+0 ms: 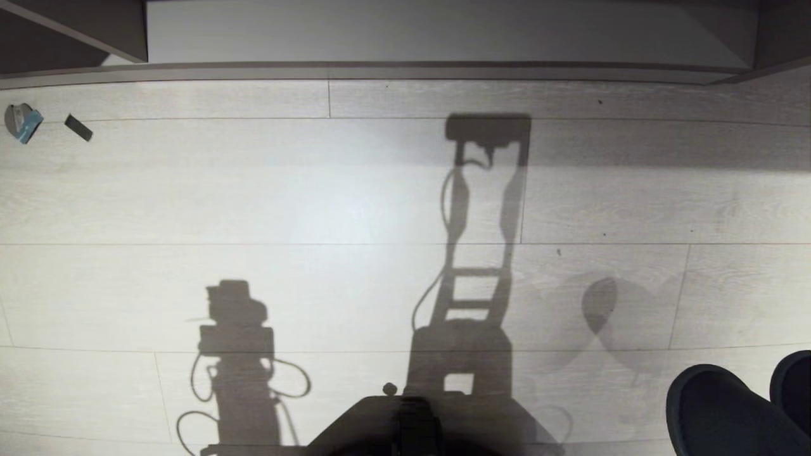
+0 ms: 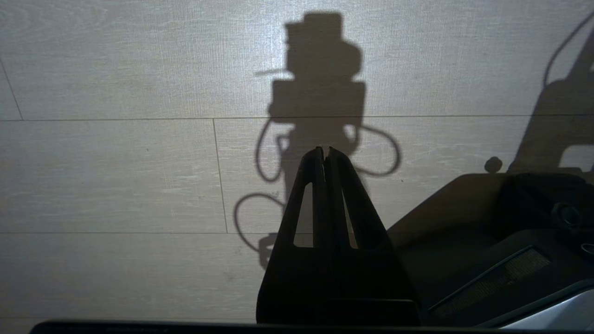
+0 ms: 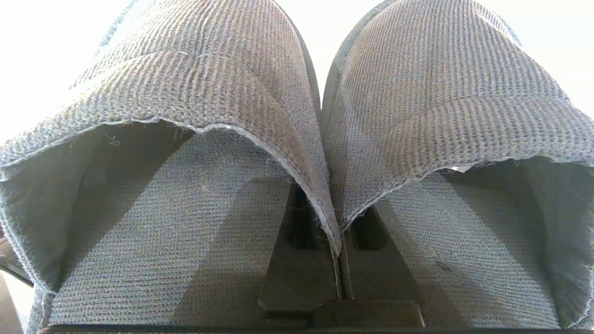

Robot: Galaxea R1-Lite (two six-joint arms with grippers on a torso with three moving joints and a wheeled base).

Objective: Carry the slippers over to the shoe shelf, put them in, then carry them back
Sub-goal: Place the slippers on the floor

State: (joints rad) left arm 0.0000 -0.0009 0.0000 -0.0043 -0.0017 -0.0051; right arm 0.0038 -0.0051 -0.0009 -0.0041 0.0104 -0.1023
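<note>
Nearest the lens, the slippers (image 3: 320, 139), pinched side by side by their touching inner strap edges, presumably so one grip carries the pair. Right jaws (image 3: 339, 260) clenched on that seam, one finger inside each slipper. In the head view, low and right of the shoe shelf (image 1: 405, 69). Left jaws (image 2: 325, 153) clenched empty over floor.

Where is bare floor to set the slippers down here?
The wide floor between the shoe shelf and the robot's base is bare. Crowded only far left: a small grey-blue object and a dark piece. The right gripper pinches the slippers.
</note>
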